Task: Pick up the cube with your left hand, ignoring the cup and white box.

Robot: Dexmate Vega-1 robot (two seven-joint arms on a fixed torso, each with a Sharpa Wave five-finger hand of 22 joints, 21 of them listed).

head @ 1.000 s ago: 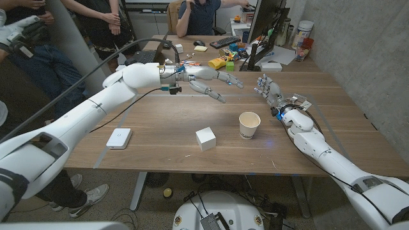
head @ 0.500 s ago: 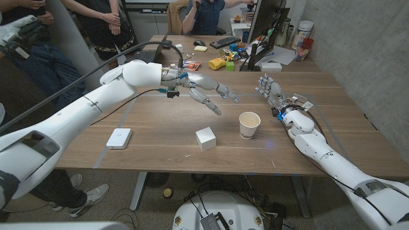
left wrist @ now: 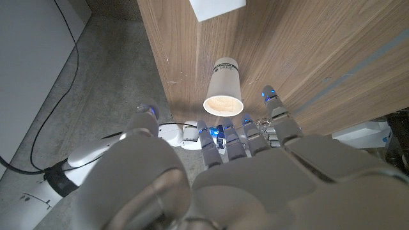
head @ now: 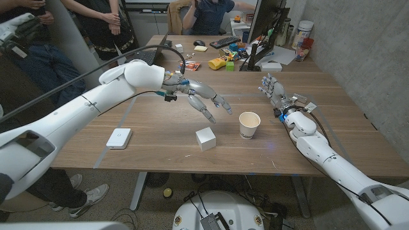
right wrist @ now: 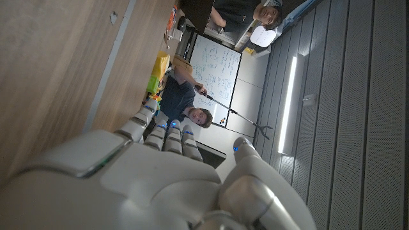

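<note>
Left hand (head: 202, 99) above counter (head: 160, 144), fingers spread, holding nothing; cube (head: 205, 138) on counter below and nearer counter's front edge than fingertips, not touching; cup (head: 249, 124) upright just right of cube; right hand (head: 273, 91) fingers apart, empty.

Your right hand (right wrist: 160, 185) hangs above the wooden table (right wrist: 57, 70), fingers (right wrist: 167, 137) apart, holding nothing. Far off, a person (right wrist: 185, 105) by a whiteboard (right wrist: 217, 70).

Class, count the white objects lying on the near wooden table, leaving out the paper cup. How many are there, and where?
2. The cube sits near the front edge, left of the cup; the flat white box lies further left.
</note>
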